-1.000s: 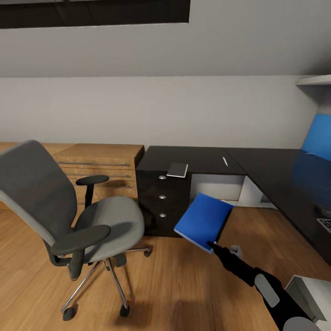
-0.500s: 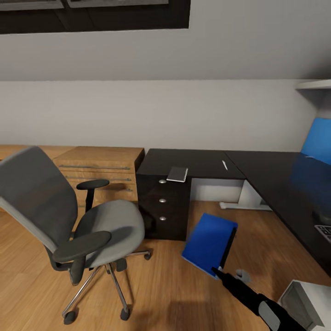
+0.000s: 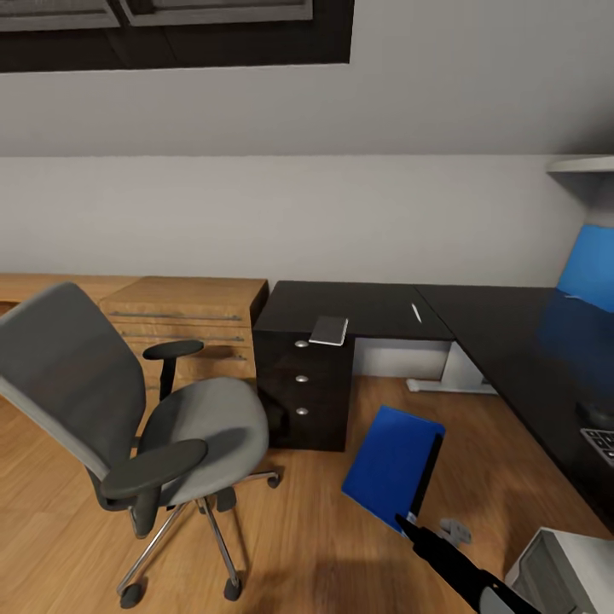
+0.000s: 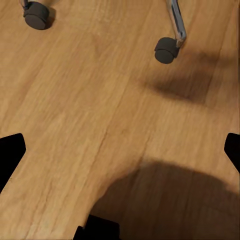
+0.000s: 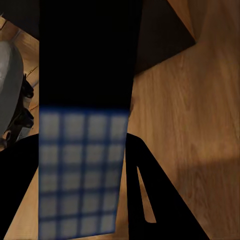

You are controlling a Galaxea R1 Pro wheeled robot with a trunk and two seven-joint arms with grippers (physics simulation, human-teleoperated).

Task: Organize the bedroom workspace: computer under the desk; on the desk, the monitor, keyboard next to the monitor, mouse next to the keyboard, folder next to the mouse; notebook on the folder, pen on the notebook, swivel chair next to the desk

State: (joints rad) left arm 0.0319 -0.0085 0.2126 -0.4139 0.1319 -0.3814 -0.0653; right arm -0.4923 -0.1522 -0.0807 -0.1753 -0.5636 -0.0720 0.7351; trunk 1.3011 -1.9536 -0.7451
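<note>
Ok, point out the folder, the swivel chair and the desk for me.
folder [image 3: 388,460], head view, middle of its blue cover.
swivel chair [image 3: 213,418], head view, grey seat pad.
desk [image 3: 503,328], head view, bare black top.

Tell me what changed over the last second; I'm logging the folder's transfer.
The right gripper, shut on the folder, has drawn it down and back toward the robot; the camera tilted up slightly. The swivel chair, desk and the small notebook on it stayed put.

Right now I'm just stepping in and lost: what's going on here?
The robot's right claw is shut on a blue folder, holding it tilted above the floor beside the black desk. The grey chair stands with a bare seat. A notebook and pen lie on the desk.
</note>
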